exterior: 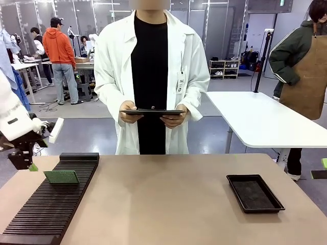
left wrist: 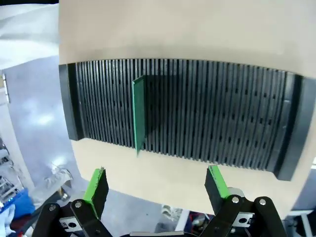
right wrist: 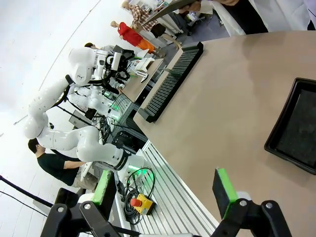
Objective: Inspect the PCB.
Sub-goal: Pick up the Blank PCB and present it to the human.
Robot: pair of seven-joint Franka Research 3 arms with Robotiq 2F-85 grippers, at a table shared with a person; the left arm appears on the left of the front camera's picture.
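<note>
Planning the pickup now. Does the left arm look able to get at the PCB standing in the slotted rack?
Probably yes. The left hand is open just off the table edge, facing the rack; the PCB stands upright with empty slots on both sides and nothing above it.

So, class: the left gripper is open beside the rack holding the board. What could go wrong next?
The board stands on edge in a narrow slot of the rack; a skewed grab by the left gripper might jam or tip it. The gripper hangs near the edge of the table, so coming in low could knock the rack.
</note>
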